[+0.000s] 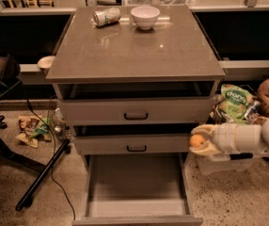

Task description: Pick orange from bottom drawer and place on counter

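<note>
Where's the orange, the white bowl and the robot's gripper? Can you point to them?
orange (197, 141), camera view, middle of its skin.
white bowl (145, 17), camera view, its front wall, at the back of the counter (134, 55).
gripper (193, 140), camera view, midway between its fingertips, holding the orange right of the middle drawer (134, 145).

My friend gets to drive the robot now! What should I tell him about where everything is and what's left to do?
End effector: shut on the orange, held in the air just right of the cabinet, level with the middle drawer front.
Bottom drawer: pulled open, nothing visible on its floor.
Counter: a white bowl and a can lying on its side sit at the back; the front part is bare.
Done: orange is out of the drawer and gripped.
Left: lift it above the counter edge, move left over the bare front area, set it down, let go.
</note>
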